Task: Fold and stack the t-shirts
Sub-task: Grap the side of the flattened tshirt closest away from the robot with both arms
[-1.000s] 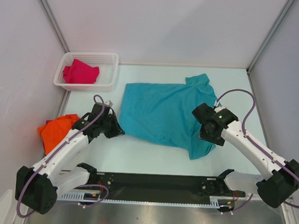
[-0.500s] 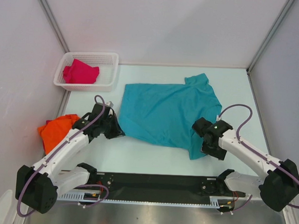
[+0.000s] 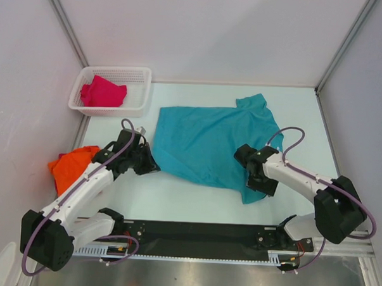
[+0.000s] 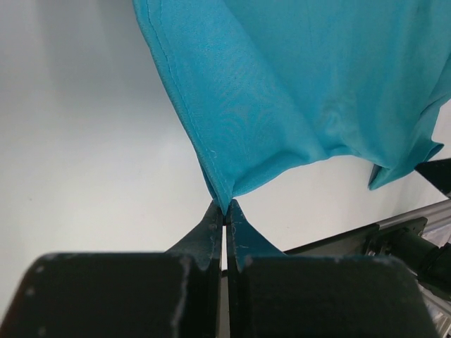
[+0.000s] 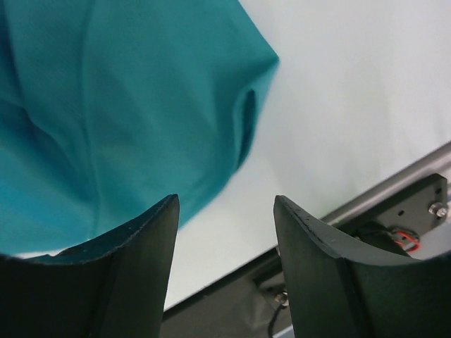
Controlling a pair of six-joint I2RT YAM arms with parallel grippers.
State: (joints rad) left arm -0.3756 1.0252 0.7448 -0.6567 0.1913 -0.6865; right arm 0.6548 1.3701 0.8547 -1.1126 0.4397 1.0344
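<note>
Pinching the teal shirt's [image 3: 210,144] corner, left gripper [image 4: 225,211] clamped tight.
The right gripper [image 5: 225,204] gapes over the near sleeve [image 5: 176,105]; bite its hem squarely, then lift evenly.

White lattice basket [image 3: 140,89] at table [image 3: 294,109] far-left corner; black rail [image 3: 199,235] along near edge.

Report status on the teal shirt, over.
Left hand shut on teal shirt corner. Right hand open above its near sleeve. Orange shirt at left, magenta shirt in basket. No obstruction seen.
</note>
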